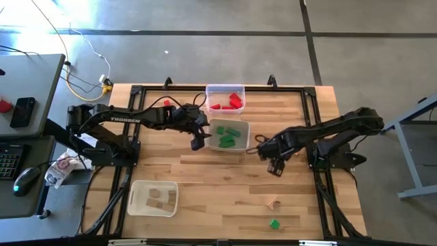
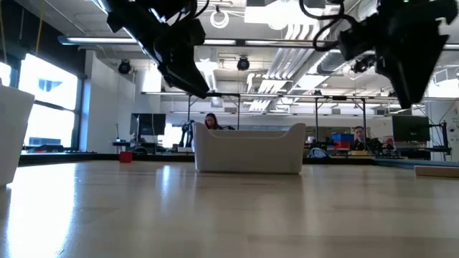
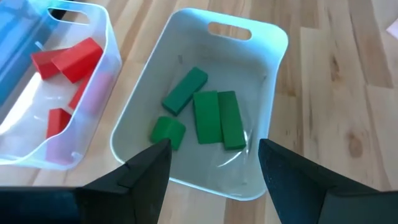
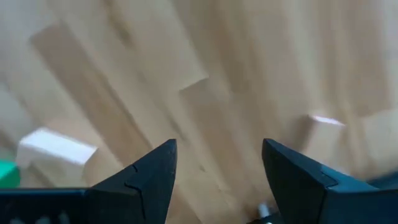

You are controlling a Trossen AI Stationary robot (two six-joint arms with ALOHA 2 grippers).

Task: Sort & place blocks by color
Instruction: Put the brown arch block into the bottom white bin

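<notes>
Two loose blocks lie low right in the high view: a green block (image 1: 274,223) near the surface's (image 1: 225,178) bottom edge and a light wood block (image 1: 272,202) just above it. The right gripper (image 1: 274,167) hangs above them, fingers spread and empty. The left gripper (image 1: 198,142), also spread and empty, hovers beside the green-block tray (image 1: 244,127). Red blocks (image 1: 232,102) fill the upper tray (image 1: 223,88); wood pieces lie in the lower-left tray (image 1: 136,186). Open boards lie between.

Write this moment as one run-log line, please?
left gripper: open over green blocks | right gripper: open, empty | loose green block
</notes>
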